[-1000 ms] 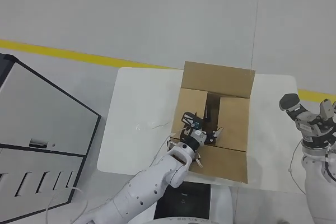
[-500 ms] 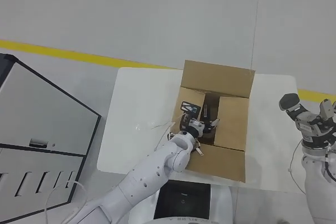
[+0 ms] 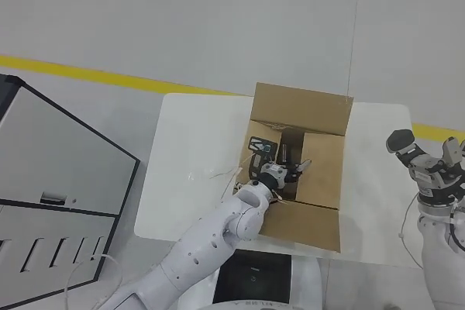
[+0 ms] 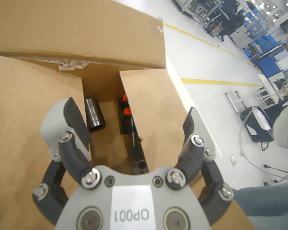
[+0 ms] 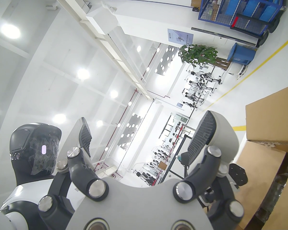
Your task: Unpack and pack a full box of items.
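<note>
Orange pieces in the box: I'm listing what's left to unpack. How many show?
2, both on the black tool in the gap between the flaps: the farther orange piece and the nearer orange piece. The flaps may hide more.

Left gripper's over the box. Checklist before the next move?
1. Left gripper open and empty: ok.
2. Left gripper over the gap between the flaps: ok.
3. Flaps clear of the opening: not ok, they cover most of it.
4. Cylinder in sight through the gap: ok.
5. Right gripper open, apart from the box: ok.
6. What lies under the flaps: cannot tell.
</note>
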Tool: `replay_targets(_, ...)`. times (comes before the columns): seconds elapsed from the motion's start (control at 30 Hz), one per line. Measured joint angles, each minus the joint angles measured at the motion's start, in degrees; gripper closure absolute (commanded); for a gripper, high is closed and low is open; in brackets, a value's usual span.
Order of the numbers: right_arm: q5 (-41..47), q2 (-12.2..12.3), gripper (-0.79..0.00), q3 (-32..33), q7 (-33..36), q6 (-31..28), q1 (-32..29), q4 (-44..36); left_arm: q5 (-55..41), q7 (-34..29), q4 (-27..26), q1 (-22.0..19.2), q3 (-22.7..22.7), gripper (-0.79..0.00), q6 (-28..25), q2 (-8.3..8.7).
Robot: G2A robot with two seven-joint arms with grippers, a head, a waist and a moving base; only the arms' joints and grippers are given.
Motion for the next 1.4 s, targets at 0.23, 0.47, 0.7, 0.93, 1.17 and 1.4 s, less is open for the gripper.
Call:
replay_targets(0.23,-9.1,0.4,-0.785,1.4,-3.3,1.2,7.8,4.7,5.9,-4.7,-21.6,13.4,-9.0,-0.785,-4.0,3.67)
replay_targets(0.47,-26.5,0.5,-0.785,-3.2,-9.2,-1.2,23.8,24.1,8.6,-6.2,-37.4,34.5,-23.7,-0.785,-13.2,7.54)
replay_targets(0.7,-48.4,0.5,-0.785,-8.8,-17.6,-2.0,38.1,47.0,16.9,-0.2,-36.6,50.7,-36.9,-0.785,-17.3,9.52)
replay_targets(0.93,-64.8,-1.3,-0.785,-17.7,-26.1,0.4,46.9,62.1,18.1,3.2,-26.7,52.0,-37.2,-0.785,-14.1,9.53)
replay_targets(1.17,-70.0,-3.3,-0.785,-23.3,-31.1,-1.4,50.2,68.1,21.5,1.7,-20.5,49.9,-32.6,-0.785,-13.8,9.44)
replay_targets(1.4,-70.6,-4.2,-0.785,-25.5,-31.8,-9.0,51.8,70.3,21.0,2.9,-19.5,48.6,-31.7,-0.785,-11.0,9.38)
